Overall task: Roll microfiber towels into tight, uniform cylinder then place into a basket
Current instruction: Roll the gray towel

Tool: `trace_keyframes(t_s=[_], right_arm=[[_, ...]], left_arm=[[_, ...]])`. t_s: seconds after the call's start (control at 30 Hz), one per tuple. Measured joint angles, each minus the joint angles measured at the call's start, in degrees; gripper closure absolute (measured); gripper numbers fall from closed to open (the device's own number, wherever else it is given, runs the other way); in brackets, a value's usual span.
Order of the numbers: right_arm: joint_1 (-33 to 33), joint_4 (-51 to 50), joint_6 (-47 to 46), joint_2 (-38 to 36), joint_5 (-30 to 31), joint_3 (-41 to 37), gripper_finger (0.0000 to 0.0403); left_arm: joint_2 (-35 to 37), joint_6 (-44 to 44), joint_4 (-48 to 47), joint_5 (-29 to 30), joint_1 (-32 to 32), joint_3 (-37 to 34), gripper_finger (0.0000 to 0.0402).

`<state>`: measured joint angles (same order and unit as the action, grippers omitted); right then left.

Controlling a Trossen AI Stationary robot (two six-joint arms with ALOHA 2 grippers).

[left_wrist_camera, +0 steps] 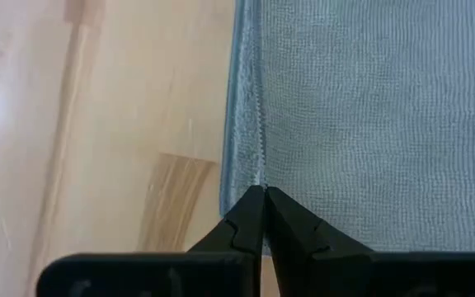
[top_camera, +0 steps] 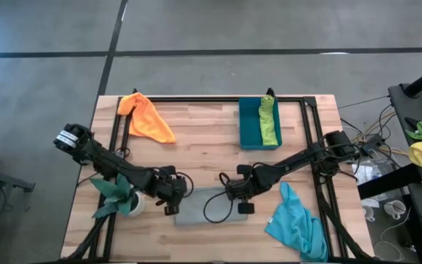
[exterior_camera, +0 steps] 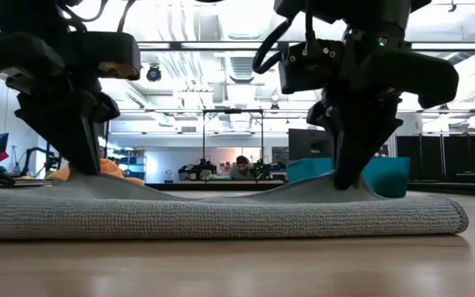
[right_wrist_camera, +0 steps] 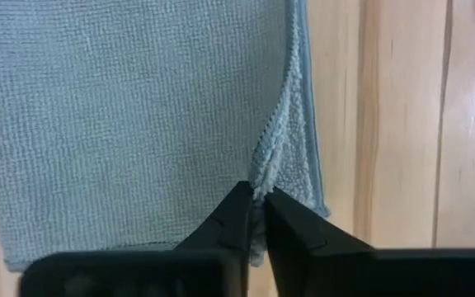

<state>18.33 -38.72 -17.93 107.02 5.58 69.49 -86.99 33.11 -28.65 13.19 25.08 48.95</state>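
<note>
Left tool (top_camera: pixel 171 210) is pinched shut on the left hem of the grey towel (top_camera: pixel 209 207), which lies folded at the front middle of the bench (top_camera: pixel 196 139), its upper layer held up at both tools. Risk: the thin hem slips out, or one side lifts ahead of the other, so the roll starts skewed and loose. Right tool (top_camera: pixel 245 208) is also nipped on cloth at the right hem; the right wrist view shows only a small bunched fold caught. Both arms reach low and inward, tools pointing down onto the towel. The basket (top_camera: pixel 251 125), at the back right, holds a lime green towel (top_camera: pixel 269 121).
</note>
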Motion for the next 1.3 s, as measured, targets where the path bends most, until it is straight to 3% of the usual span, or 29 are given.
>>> trace_keyframes(t_s=[0.13, 0.3, 0.43, 0.6, 0.77, 1.0, 1.3], right_arm=[[0.00, -3.57, -2.21, -0.36, 0.01, 0.69, 0.0319], [1.11, -7.48, -8.21, -2.22, 0.05, 2.73, 0.0260], [4.20, -0.56, -11.82, -2.27, -0.04, 2.08, 0.0236], [6.79, 8.68, -14.58, 2.35, 0.22, 1.45, 0.0232], [8.02, 8.07, -16.04, 5.84, 0.39, 1.61, 0.0237], [9.31, 7.06, -15.71, 5.64, 0.10, 1.62, 0.0241], [9.32, 7.49, -15.41, 5.62, 0.00, 1.51, 0.0243]], left_arm=[[1.27, -0.29, -0.87, -0.47, 0.00, 0.01, 0.0369], [5.71, 5.74, -8.52, -0.79, 0.09, 1.29, 0.0312], [8.90, 7.97, -0.07, -0.74, 1.68, 0.57, 0.0287], [6.53, 6.86, 15.70, 0.83, 3.30, -3.45, 0.0285], [0.52, 6.97, 11.74, 0.89, 3.54, -4.25, 0.0292], [-0.46, 7.02, 10.45, 1.19, 3.36, -3.84, 0.0293], [-4.48, 1.78, 10.11, 7.37, -0.87, -4.24, 0.0305]])
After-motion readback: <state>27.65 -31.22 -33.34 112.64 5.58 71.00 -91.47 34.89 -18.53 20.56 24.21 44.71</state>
